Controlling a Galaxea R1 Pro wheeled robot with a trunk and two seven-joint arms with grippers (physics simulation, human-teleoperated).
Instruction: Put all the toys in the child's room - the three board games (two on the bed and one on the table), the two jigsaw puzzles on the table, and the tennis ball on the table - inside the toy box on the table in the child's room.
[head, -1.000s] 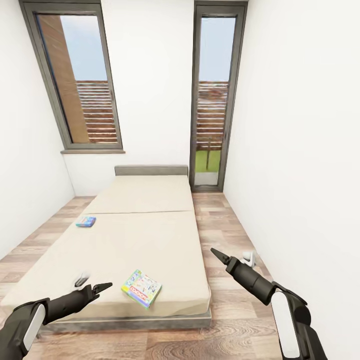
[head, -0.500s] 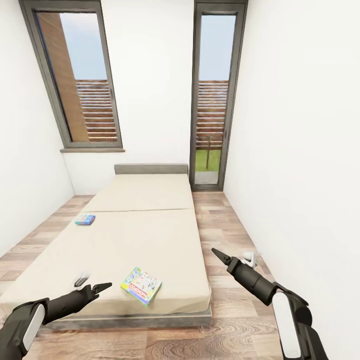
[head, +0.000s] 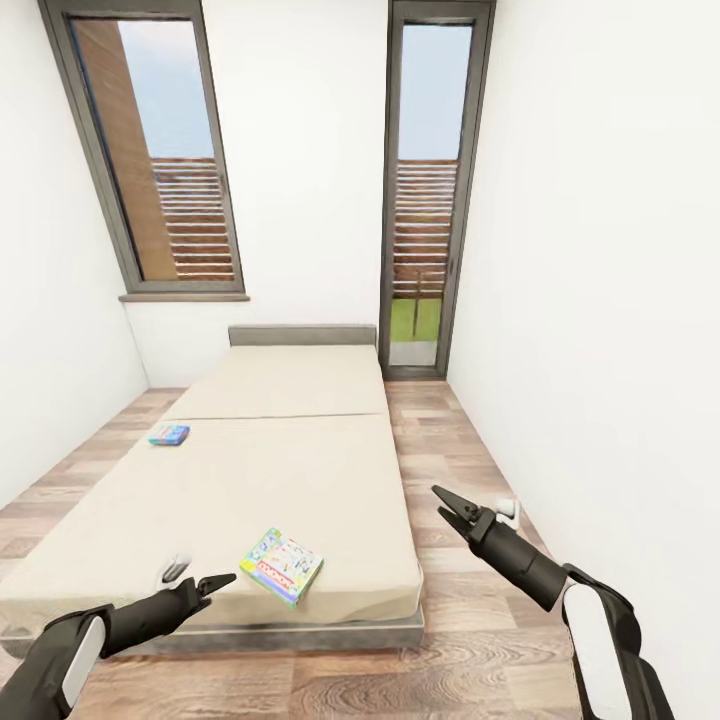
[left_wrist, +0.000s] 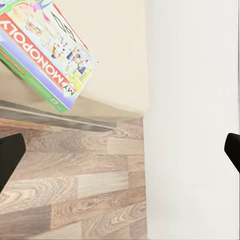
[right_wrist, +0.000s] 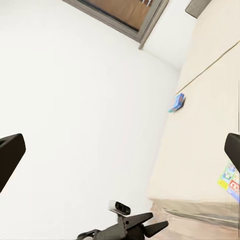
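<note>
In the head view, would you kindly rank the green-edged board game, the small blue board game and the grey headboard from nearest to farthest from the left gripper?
From the left gripper:
1. Green-edged board game, just beside it near the bed's foot edge.
2. Small blue board game, farther up along the bed's left edge.
3. Grey headboard, at the far end under the windows.

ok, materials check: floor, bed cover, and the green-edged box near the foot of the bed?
Brown plank floor: looks like wood or laminate, with grain and board seams, faint sheen. Beige bed cover: probably matte fabric, slightly sagging at the corner. Green-edged pastel board game box: likely printed cardboard, crisp flat edges, "Monopoly" lettering in the left wrist view.
</note>
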